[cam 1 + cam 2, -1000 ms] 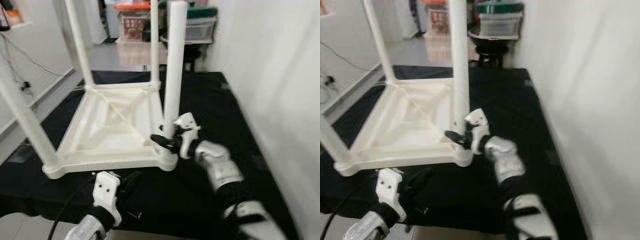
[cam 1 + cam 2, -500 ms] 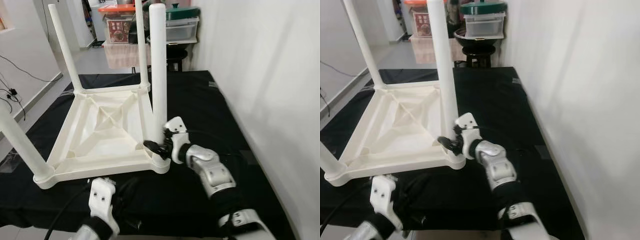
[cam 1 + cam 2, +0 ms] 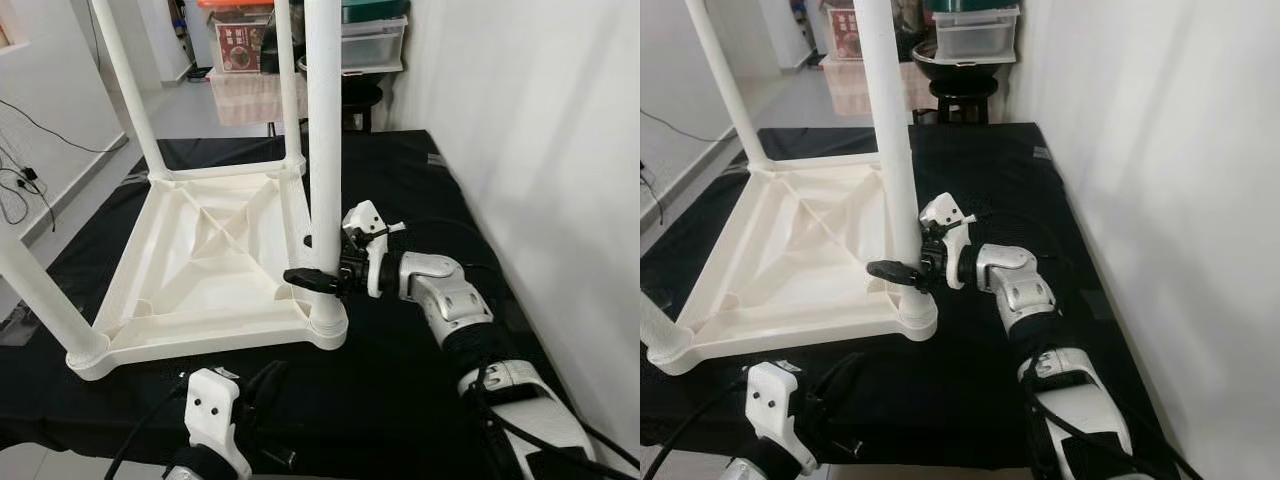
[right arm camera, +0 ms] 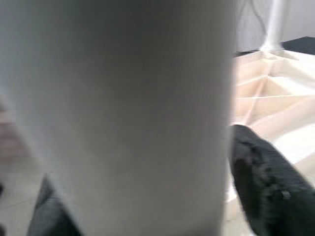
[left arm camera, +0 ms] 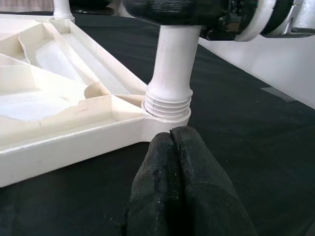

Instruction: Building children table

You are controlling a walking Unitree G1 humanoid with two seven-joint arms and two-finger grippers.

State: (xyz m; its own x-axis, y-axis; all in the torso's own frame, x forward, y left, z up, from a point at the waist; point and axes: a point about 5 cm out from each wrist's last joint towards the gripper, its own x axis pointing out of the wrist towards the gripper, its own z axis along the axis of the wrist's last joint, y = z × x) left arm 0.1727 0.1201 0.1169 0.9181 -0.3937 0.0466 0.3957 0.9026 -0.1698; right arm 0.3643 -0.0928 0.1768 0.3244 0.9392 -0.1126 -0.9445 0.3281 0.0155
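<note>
Black mat (image 3: 420,190) (white wall alongside) under upturned table (image 3: 210,260); right claw (image 3: 312,277) grasping leg (image 3: 322,150); left claw (image 5: 179,187) clenched.

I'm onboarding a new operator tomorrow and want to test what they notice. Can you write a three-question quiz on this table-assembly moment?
1. True or false: the white table lies upside down on the black cloth, legs pointing up.
2. Which tool grips the near-right leg?
A. the left tool
B. the right tool
C. neither
3. Fill in: in the left wrist view, the screw threads at the leg's base are still partly ____ above the corner socket.

Key
1. True.
2. B: the right tool clamps the leg low down, just above the socket; the left tool hovers shut above the cloth in front of that corner.
3. Visible.
</note>
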